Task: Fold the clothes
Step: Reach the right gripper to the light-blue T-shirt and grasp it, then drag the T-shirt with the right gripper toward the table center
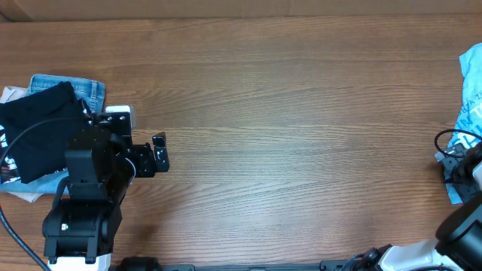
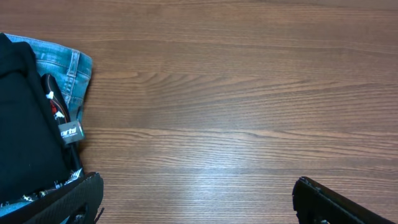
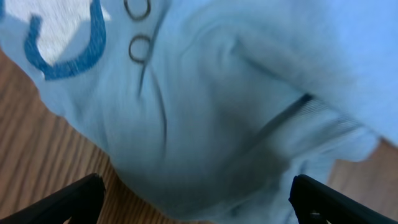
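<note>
A folded black fabric garment (image 2: 25,118) lay at the left edge over light blue denim jeans (image 2: 68,65), with a small grey label (image 2: 70,131) at its hem (lettering unreadable). Bare brown wood-grain table (image 2: 236,93) filled the rest. The left gripper (image 2: 199,208) was spread wide, its black fingertips (image 2: 81,196) in the bottom corners.

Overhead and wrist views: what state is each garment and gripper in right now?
T-shirt, crumpled, not yet folded, partly out of frame.
Black garment, folded, lying on the jeans.
Jeans, folded, under the black garment.
Left gripper, open, empty.
Right gripper, open, over the T-shirt, not clamped on it.
</note>
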Robot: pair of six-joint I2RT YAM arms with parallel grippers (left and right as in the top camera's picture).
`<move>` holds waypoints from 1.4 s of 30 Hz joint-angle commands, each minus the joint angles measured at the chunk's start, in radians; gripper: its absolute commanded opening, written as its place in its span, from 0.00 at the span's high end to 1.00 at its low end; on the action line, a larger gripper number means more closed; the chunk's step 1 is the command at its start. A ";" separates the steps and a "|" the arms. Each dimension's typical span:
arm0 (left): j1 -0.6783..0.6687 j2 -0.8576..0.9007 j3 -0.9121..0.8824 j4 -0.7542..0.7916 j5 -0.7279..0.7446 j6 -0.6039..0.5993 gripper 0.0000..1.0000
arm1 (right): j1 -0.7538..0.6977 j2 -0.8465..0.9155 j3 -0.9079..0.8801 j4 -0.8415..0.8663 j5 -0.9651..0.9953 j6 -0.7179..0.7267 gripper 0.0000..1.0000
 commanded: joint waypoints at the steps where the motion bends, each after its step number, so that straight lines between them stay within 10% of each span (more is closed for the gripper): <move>1: 0.006 -0.006 0.027 0.001 0.011 -0.008 0.00 | -0.003 0.032 0.017 0.007 -0.023 0.008 0.00; 6: 0.006 -0.006 0.027 0.001 0.011 -0.008 0.00 | -0.003 0.040 0.016 0.007 -0.023 0.008 0.09; 14: 0.006 -0.006 0.027 0.001 0.011 -0.008 0.00 | -0.003 0.040 0.017 0.010 -0.033 0.008 0.95; 28: 0.006 -0.006 0.027 0.013 0.011 -0.007 0.00 | 0.249 -0.084 0.351 -0.273 -0.587 -0.172 0.96; 42: 0.006 -0.006 0.027 0.027 0.011 -0.008 0.00 | 0.948 -0.093 0.409 -0.412 -0.436 -0.375 0.92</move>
